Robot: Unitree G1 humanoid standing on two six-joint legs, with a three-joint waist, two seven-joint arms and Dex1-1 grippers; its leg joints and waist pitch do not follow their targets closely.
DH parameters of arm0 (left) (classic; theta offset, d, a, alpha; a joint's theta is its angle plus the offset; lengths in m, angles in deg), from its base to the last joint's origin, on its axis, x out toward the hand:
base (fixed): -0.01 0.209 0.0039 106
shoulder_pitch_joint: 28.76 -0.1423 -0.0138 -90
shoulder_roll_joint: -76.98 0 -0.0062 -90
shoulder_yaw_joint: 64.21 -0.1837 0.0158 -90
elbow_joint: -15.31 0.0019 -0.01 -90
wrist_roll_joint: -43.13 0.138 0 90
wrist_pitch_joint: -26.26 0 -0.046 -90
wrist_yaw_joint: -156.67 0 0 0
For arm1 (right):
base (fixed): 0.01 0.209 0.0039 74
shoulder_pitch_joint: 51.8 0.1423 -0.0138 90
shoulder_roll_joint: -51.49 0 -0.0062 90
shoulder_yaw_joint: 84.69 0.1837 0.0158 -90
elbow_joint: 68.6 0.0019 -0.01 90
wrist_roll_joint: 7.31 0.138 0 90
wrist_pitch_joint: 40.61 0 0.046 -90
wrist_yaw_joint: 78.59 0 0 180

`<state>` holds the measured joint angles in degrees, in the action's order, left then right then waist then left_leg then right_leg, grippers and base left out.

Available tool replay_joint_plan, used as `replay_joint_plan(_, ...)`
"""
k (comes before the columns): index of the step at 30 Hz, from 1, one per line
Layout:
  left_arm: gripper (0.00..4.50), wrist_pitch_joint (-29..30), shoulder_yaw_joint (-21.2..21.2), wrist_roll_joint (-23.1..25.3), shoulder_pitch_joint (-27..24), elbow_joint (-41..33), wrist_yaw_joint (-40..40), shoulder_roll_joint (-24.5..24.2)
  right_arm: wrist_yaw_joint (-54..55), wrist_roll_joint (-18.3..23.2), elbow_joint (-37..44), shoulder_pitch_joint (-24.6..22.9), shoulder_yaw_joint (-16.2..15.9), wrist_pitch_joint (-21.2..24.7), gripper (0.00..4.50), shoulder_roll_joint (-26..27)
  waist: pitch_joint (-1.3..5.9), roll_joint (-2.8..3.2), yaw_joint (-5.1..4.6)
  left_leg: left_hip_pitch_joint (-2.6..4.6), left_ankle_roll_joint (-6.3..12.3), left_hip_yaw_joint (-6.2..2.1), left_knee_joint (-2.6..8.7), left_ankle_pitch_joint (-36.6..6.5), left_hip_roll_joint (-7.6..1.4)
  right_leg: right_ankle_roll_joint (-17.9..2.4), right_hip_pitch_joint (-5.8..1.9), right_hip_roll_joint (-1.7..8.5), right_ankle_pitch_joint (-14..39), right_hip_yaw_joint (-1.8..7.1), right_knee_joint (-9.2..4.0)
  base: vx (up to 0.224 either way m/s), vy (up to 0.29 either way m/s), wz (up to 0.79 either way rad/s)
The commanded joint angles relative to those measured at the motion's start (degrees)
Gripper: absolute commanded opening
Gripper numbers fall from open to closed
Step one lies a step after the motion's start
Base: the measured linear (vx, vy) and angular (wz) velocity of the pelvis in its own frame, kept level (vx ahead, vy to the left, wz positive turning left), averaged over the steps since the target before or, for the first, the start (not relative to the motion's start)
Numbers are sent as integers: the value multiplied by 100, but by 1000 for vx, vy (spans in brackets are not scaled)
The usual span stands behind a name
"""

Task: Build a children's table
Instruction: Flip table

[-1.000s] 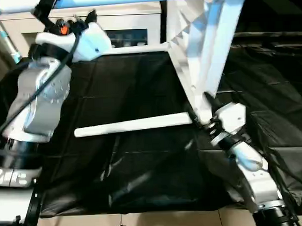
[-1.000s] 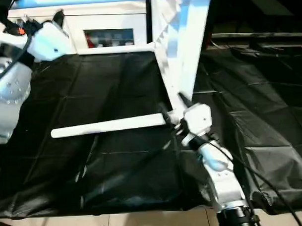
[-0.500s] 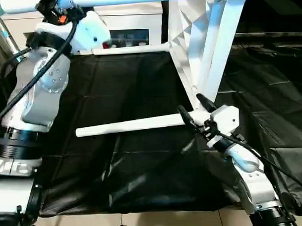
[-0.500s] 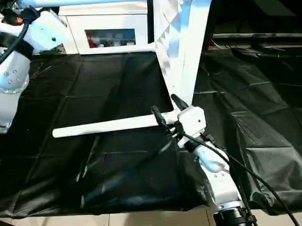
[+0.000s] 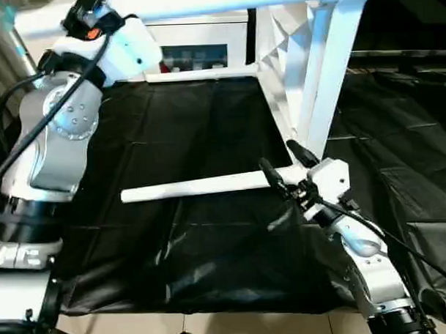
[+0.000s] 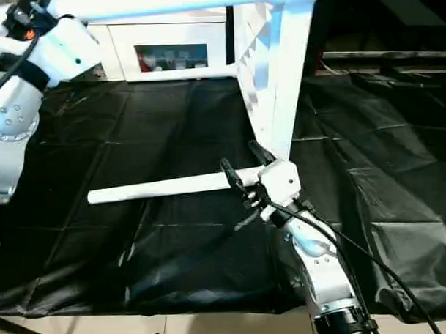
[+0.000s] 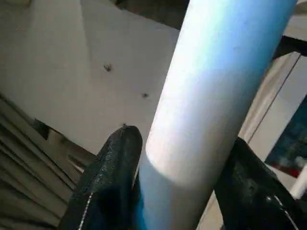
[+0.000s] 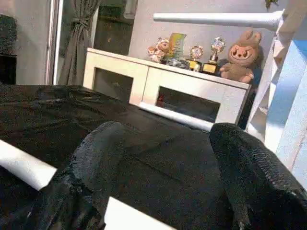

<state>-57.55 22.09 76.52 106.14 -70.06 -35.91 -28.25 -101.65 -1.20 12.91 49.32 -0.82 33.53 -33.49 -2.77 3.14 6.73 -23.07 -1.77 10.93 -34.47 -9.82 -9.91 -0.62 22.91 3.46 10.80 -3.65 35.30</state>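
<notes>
Black cloth (image 5: 211,233) underlies the work: upper left, the left gripper (image 7: 180,163) has closed around a raised leg (image 7: 211,96), steadying the table (image 5: 308,76), while the right gripper (image 5: 282,168) stays open above the lower leg (image 5: 194,187).

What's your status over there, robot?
Left gripper clamped on upper leg. Right gripper open over lower leg. Children's table tipped on black cloth. Nothing in the way.

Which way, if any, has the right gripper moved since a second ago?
Yes: the right gripper has crept left along the lower white leg; its open jaws now sit over that leg near the table corner.
</notes>
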Motion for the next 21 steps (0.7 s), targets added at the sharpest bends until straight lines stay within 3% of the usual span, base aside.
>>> replay_joint_plan(1, 206, 262, 242, -645, -75, -45, -69, 238, -65, -7, 63, 20, -1, -77, 324, -28, 373, -22, -22, 161, 101, -233, 425, -1576, -344, -879, -167, 512, 1366, 298, -455, 0, 0, 0)
replay_joint_plan(8, 206, 1213, 872, -1245, -80, -414, -79, 752, -186, 34, 58, -3, 9, -134, 324, -64, 397, -49, -1, 122, 315, -207, 377, -1152, -324, -909, -188, 520, 1263, 289, -441, 0, 0, 0)
replay_joint_plan(14, 206, 1753, 1248, -1458, 49, -520, -73, 1031, -340, 61, 79, -38, -47, -172, 324, -114, 466, -28, 5, 76, 711, -186, 282, -409, -301, -1066, -214, 487, 343, 265, -326, 0, 0, 0)
replay_joint_plan(21, 206, 1806, 1363, -1484, 46, -647, -31, 1132, -405, 39, 55, -38, -62, -205, 324, -125, 524, -27, 52, 46, 1127, -195, 180, 257, -322, -1226, -206, 474, -528, 228, -197, 0, 0, 0)
